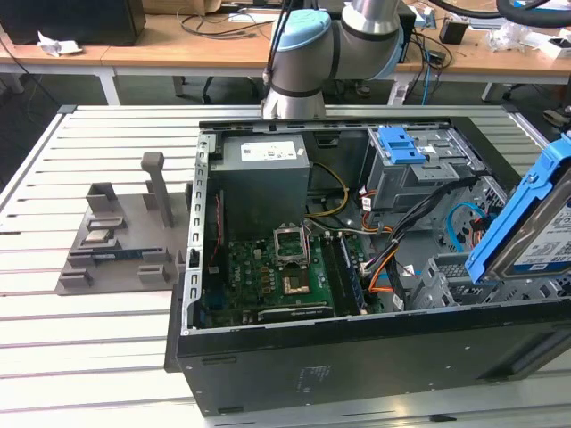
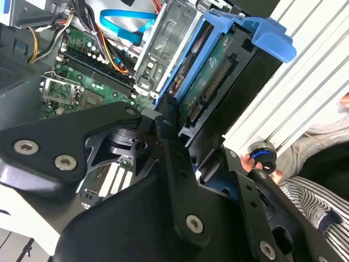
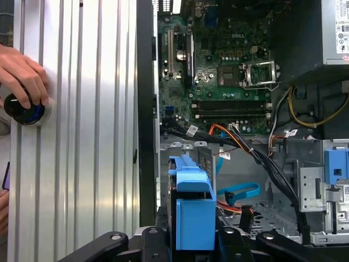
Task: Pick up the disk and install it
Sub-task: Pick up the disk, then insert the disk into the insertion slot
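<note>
The disk (image 1: 535, 227), a silver drive in blue plastic rails, hangs tilted over the open computer case at the exterior view's right. In the second wrist view the disk (image 2: 210, 82) shows its green circuit side and connector edge, and my gripper (image 2: 185, 131) is shut on its near end with black fingers (image 2: 166, 117) against the blue rail. In the first wrist view the disk (image 3: 191, 210) stands edge-on between the gripper (image 3: 191, 243) linkages, just in front of a grey metal drive bay (image 3: 182, 148).
The open case (image 1: 268, 357) holds a motherboard (image 1: 268, 267), a grey power-supply box (image 1: 263, 178), cable bundles (image 1: 393, 241) and a blue latch on a drive cage (image 1: 401, 144). A grey fixture (image 1: 116, 241) sits on the slatted table. A person's hand (image 3: 22, 71) rests on a round knob (image 3: 24, 109).
</note>
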Controlling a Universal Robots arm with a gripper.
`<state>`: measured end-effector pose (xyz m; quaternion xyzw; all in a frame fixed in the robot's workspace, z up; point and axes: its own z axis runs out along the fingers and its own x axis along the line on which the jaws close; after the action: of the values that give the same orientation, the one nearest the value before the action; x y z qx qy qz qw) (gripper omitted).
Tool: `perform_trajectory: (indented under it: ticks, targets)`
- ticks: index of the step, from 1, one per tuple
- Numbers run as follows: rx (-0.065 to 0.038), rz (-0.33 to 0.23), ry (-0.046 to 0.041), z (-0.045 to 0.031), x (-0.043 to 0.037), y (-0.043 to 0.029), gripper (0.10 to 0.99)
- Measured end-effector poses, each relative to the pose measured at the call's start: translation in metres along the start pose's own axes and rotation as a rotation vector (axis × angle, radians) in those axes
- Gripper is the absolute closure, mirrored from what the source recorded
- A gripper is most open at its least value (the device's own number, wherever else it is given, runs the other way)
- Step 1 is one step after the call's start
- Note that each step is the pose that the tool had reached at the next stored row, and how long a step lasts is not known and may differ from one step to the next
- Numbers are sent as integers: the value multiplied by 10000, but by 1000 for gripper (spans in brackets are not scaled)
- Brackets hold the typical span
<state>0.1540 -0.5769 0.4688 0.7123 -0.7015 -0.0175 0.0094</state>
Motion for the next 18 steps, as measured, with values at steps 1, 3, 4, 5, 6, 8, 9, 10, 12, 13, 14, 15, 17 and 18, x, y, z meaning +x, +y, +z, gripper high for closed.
perform_trajectory:
  ticks: [1,3,4,5,6,8,9,10,12,13,14,15,17,18]
  targets:
    - [0,0,-1,11,0,0,722]
    - [0,0,-2,36,-3,-1,722]
    - [0,-1,-1,43,-12,-1,722]
    - [0,-1,1,50,-31,1,722]
    - [0,0,-1,56,-53,5,722]
    - [0,0,0,87,-204,13,722]
    - [0,0,-1,96,-216,14,722]
    - [0,0,-1,104,-226,16,722]
    - [0,3,-2,127,-227,26,722]
    - [0,0,2,141,-229,30,722]
    - [0,1,2,151,-238,42,722]
    - [0,1,0,158,-246,49,722]
    - [0,0,1,207,-305,53,722]
    - [0,1,0,223,-324,53,722]
